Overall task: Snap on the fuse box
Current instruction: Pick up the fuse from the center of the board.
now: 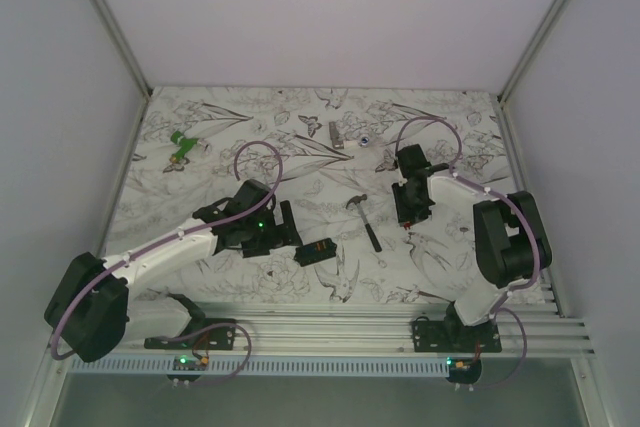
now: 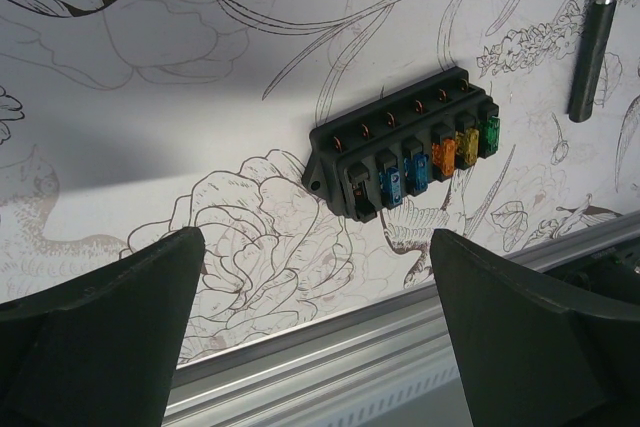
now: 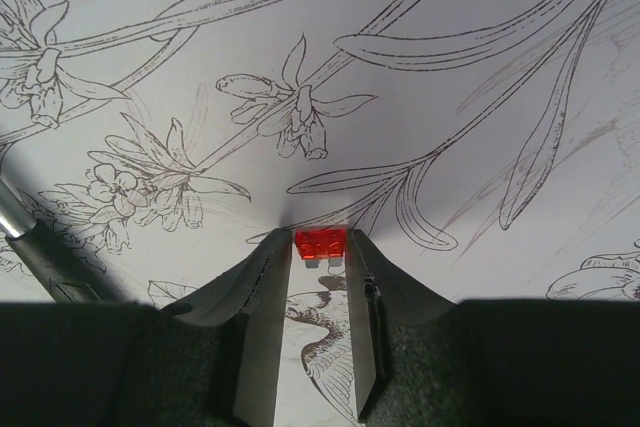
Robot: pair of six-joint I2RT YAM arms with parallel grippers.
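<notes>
The fuse box (image 1: pixel 318 252) is a small black block lying on the flower-print mat near the front, right of my left gripper (image 1: pixel 292 225). In the left wrist view the fuse box (image 2: pixel 410 157) shows a row of blue, orange, yellow and green fuses. It lies beyond my open left gripper (image 2: pixel 318 247), apart from both fingers. My right gripper (image 1: pixel 408 225) hangs over the mat right of the hammer. In the right wrist view this gripper (image 3: pixel 320 249) is closing on a small red fuse (image 3: pixel 320 243) at its fingertips, just above the mat.
A black-handled hammer (image 1: pixel 365 219) lies between the two grippers; its handle shows in the left wrist view (image 2: pixel 590 37) and in the right wrist view (image 3: pixel 40 257). A small grey metal piece (image 1: pixel 337 134) and a green object (image 1: pixel 182 147) lie further back. A metal rail (image 1: pixel 330 332) borders the front.
</notes>
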